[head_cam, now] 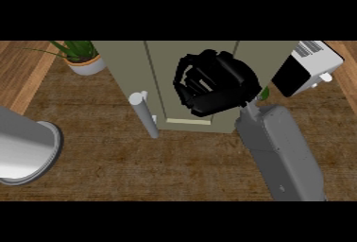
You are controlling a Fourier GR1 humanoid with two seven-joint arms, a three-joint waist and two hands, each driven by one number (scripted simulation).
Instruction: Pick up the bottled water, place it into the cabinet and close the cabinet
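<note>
right hand [213, 85] curled over cabinet [132, 71], contents hidden

head view, steeply down, close over the cabinet [174, 156]

No readable text, brand, number or sign is found anywhere in the frame. At the upper right, dark stripes like a barcode or vent slits are seen on the white top of a black and white appliance [310, 64], but no letters or digits can be made out there. A pale strip [187, 121] is seen at the lower front of the cabinet [125, 66] in the centre, and nothing is written on it.
</note>
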